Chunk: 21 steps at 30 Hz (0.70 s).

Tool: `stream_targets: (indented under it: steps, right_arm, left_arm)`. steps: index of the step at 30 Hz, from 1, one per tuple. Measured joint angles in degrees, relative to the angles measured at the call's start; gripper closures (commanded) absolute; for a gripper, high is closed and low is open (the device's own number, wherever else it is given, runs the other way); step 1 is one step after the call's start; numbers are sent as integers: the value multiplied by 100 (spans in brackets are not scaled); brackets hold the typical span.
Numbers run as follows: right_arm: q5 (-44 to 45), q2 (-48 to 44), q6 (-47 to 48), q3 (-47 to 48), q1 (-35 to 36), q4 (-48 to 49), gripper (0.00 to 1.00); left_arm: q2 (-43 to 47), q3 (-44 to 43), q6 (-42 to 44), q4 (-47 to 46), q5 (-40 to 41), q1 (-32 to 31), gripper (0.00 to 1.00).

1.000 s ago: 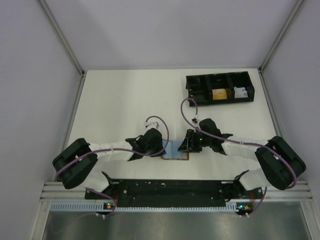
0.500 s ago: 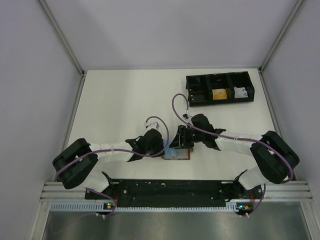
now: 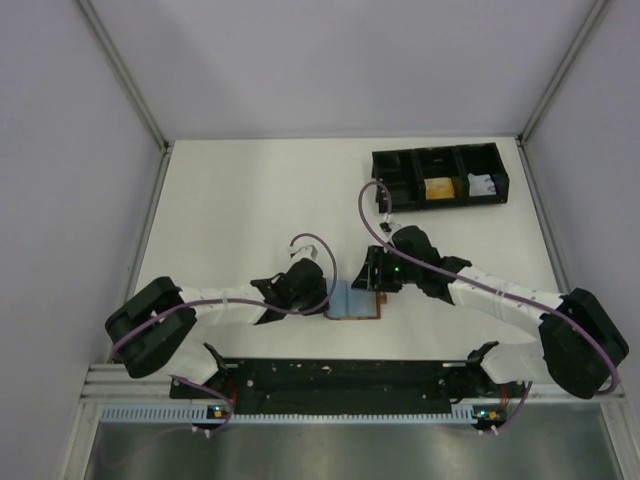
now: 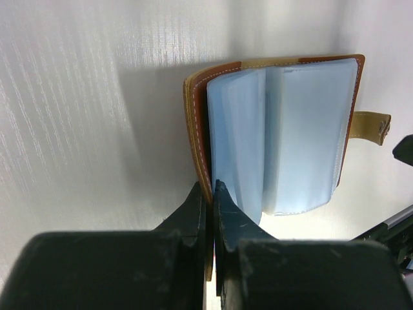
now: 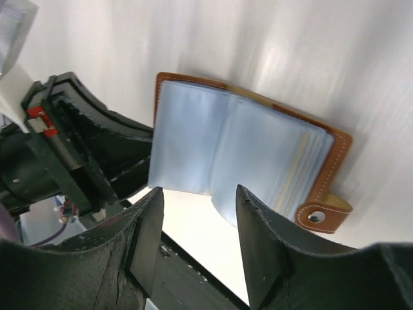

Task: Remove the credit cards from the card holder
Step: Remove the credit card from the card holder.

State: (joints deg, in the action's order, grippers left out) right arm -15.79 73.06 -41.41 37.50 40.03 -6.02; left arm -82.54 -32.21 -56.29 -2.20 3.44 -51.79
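The card holder (image 4: 197, 123) lies open on the white table, brown cover down, its pale blue plastic sleeves (image 4: 303, 135) fanned upward. My left gripper (image 4: 210, 187) is shut on the near edge of its brown cover. The closure tab (image 5: 322, 216) with its snap sticks out from the far cover. My right gripper (image 5: 199, 190) hovers open just over the sleeves' edge, with nothing between its fingers. In the top view the card holder (image 3: 358, 303) sits between my left gripper (image 3: 322, 298) and my right gripper (image 3: 368, 283). No credit cards can be made out in the sleeves.
A black three-compartment tray (image 3: 398, 160) stands at the back right, holding a yellow-orange item (image 3: 437, 189) and a white item (image 3: 481, 184). The black rail (image 3: 340, 375) of the arm bases runs along the near table edge, close in front of the card holder.
My right gripper swung left over the card holder, then drew back slightly to the right, and its jaws have spread wider. The left gripper keeps its grip on the cover and has not moved.
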Motion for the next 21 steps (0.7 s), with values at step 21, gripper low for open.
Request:
stream_targets:
  steps: [21]
  right_arm:
    - [369,505,44,-146,0,-203,51]
  left_arm:
    - [0,2,-17,2,2,0,100]
